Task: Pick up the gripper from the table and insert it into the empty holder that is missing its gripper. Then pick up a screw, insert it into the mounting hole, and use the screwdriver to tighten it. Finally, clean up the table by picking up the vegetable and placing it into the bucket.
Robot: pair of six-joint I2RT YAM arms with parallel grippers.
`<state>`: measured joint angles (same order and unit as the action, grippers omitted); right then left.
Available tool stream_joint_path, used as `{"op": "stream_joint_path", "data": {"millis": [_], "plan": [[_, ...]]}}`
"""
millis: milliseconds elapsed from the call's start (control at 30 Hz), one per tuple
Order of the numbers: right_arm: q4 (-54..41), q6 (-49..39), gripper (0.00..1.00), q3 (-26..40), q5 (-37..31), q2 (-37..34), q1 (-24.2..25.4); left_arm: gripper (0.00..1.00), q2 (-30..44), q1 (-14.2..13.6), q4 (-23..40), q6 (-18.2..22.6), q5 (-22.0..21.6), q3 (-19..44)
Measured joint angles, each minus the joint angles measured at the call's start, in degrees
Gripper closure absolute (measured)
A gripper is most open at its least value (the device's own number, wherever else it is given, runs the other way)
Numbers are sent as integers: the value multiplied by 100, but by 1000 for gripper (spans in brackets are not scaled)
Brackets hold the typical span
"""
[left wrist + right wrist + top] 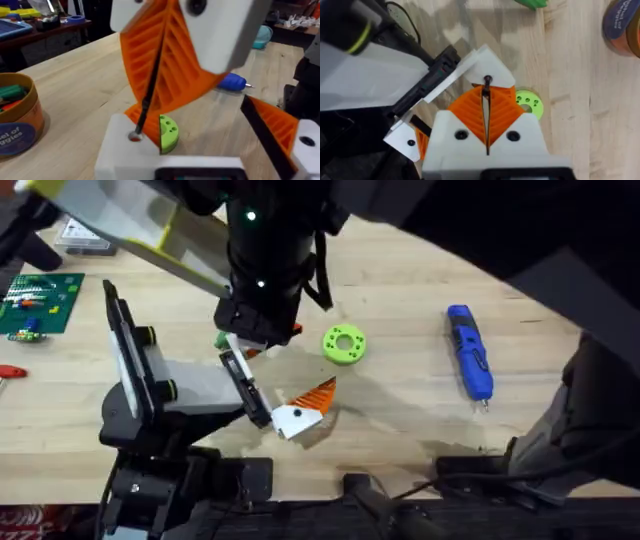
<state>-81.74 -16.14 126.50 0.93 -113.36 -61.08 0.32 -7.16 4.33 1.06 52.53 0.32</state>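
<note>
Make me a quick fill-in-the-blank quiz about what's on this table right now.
1. The screwdriver lying on the table is ___ in colour.
2. The ring near the holder is lime-___.
3. The right gripper, pinching a thin black screw, has ___ ribbed pads.
Missing words: blue, green, orange.
</note>
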Motion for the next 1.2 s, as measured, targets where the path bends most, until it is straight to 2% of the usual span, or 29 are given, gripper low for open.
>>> {"op": "stream_joint_path", "data": {"millis": [1200], "plan": [[14,-2,991,0,2,-157,0,14,0,0,0,-17,0,0]]}}
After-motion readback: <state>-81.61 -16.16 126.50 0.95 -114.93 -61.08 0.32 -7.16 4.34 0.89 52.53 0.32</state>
